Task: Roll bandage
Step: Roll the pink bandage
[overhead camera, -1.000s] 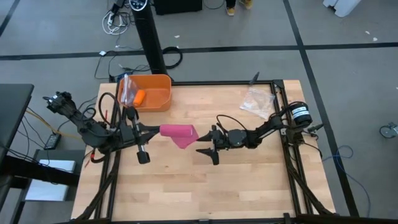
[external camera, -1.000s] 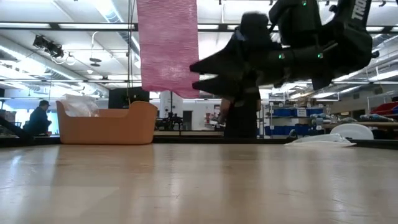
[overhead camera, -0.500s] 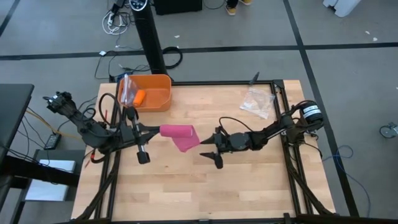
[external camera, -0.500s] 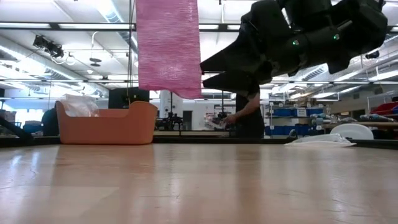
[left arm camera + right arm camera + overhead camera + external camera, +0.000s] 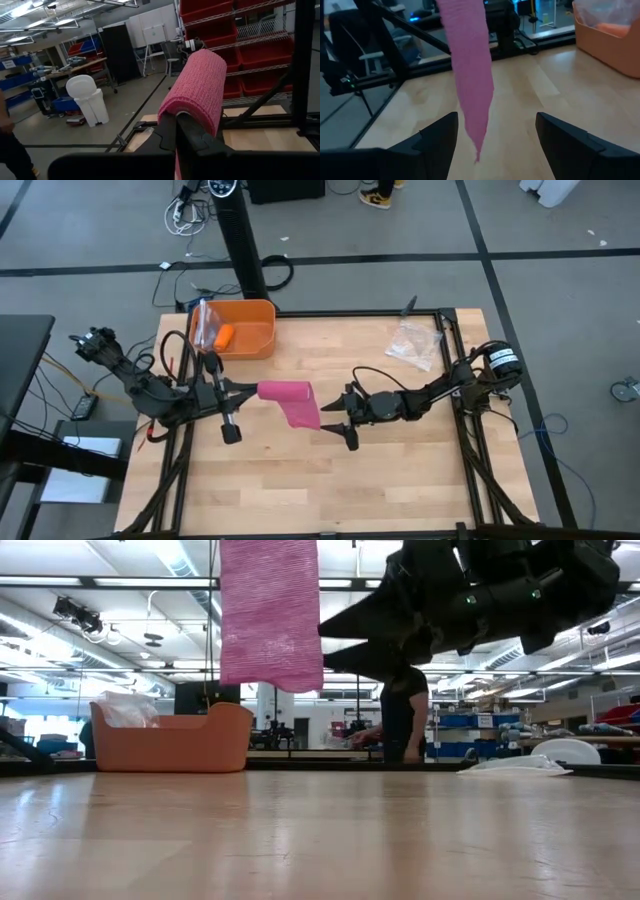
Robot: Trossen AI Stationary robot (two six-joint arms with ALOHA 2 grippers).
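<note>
Overhead, one bandage (image 5: 290,392) clamped in the left tool (image 5: 252,390), one right tool (image 5: 330,420) spread wide beside its hanging tail

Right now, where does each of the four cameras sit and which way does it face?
High: overhead, straight down on the table; both arms, left gripper shut on the bandage, right gripper open.
Low: table height, facing the room; right gripper above.
Left wrist: past its fingers along the bandage roll.
Right wrist: between its fingers at the hanging tail.
All four share the bandage.
</note>
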